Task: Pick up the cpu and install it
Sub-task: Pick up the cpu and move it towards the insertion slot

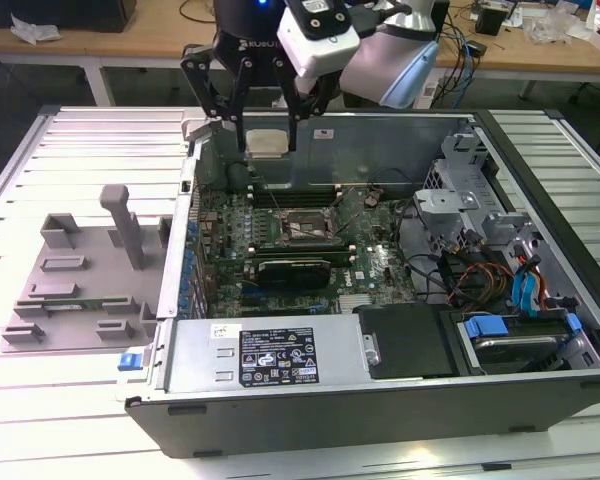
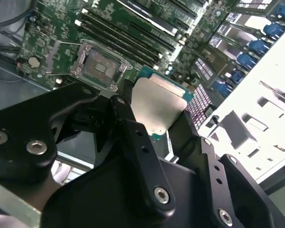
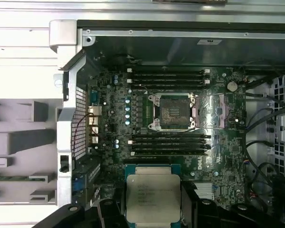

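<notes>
My gripper (image 1: 266, 142) hangs above the far left corner of the open computer case (image 1: 380, 400), shut on the cpu (image 1: 266, 141), a flat square chip with a silvery top. Both wrist views show the cpu (image 2: 157, 105) (image 3: 153, 197) clamped between the black fingers (image 2: 133, 137), held level over the green motherboard (image 3: 109, 118). The open socket (image 3: 172, 112) with its metal bracket lies on the motherboard some way off from the chip, and appears as the dark square socket (image 1: 302, 227) in the exterior view, nearer the camera than the gripper.
A grey fixture tray (image 1: 85, 275) with an upright post sits on the slatted table at the exterior view's left. Memory slots (image 3: 168, 78) flank the socket. Drive cages and cables (image 1: 490, 270) fill the case's right side; the power supply (image 1: 270, 355) lines its near wall.
</notes>
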